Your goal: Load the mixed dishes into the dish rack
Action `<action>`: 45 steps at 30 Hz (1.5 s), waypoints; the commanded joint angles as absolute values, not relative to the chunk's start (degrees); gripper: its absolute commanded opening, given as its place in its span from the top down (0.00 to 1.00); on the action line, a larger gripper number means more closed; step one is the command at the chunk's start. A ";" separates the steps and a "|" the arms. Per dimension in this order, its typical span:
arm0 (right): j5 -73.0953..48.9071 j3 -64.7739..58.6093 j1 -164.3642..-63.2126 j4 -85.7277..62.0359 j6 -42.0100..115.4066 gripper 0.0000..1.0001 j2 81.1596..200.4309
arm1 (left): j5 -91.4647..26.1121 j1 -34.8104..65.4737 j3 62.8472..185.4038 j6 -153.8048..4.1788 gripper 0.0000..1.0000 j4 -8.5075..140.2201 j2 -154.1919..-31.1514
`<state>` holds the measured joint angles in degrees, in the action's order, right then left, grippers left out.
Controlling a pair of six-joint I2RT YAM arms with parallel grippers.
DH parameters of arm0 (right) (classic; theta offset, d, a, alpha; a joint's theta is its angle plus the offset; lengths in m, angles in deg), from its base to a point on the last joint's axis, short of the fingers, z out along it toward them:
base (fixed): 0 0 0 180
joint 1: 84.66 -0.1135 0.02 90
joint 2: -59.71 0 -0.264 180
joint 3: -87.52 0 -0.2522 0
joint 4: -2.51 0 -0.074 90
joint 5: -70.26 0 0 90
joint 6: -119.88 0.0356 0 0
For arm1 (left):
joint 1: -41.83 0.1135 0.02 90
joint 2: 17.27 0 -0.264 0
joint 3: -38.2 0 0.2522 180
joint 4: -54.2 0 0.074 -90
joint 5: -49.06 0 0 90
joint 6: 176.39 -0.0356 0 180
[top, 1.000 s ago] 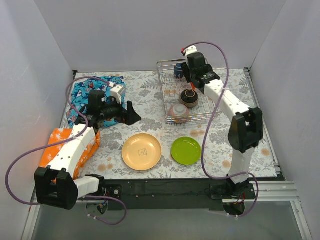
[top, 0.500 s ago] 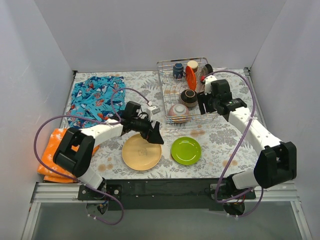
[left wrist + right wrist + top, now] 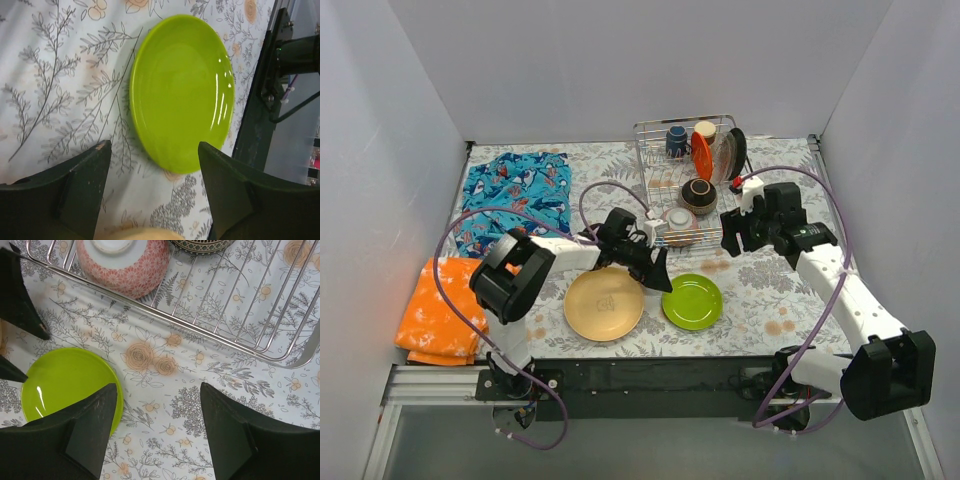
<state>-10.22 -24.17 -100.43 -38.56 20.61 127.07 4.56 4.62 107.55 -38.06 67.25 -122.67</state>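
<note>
Green plate [image 3: 182, 92] flat on tbl [image 3: 50, 75], L jaws open close by

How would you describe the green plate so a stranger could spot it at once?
Find the silver wire dish rack at the back of the floral tablecloth. In front of it lie two plates. The lime-green plate is the smaller one on the right, beside the larger tan-yellow plate.

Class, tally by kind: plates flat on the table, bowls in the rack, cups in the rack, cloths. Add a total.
Plates flat: 2 (tan plate, green plate)
Bowls in rack: 2 (brown bowl, pink bowl)
Cups in rack: 2 (blue mug, beige cup)
Cloths: 2 (blue cloth, orange cloth)
Total: 8
</note>
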 commanded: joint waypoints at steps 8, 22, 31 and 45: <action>-3.57 -28.09 -97.58 -39.29 18.99 0.35 123.96 | 5.02 1.67 114.97 -39.46 0.76 69.45 -128.80; 29.55 -28.18 -97.49 -44.03 7.91 0.30 130.99 | 5.03 1.67 114.26 -47.27 1.00 75.78 -114.65; 33.61 -26.43 -97.93 -45.79 8.00 0.35 134.86 | 3.72 1.67 117.08 -48.69 1.00 75.70 -114.03; 30.88 -21.16 -98.28 -46.05 12.22 0.75 139.25 | -0.24 1.84 116.12 -51.59 1.00 76.66 -108.24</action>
<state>28.54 -25.09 -97.87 -45.51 11.16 137.47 0.54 1.56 115.40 -49.36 77.24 -113.21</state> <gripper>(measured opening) 0.187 0.035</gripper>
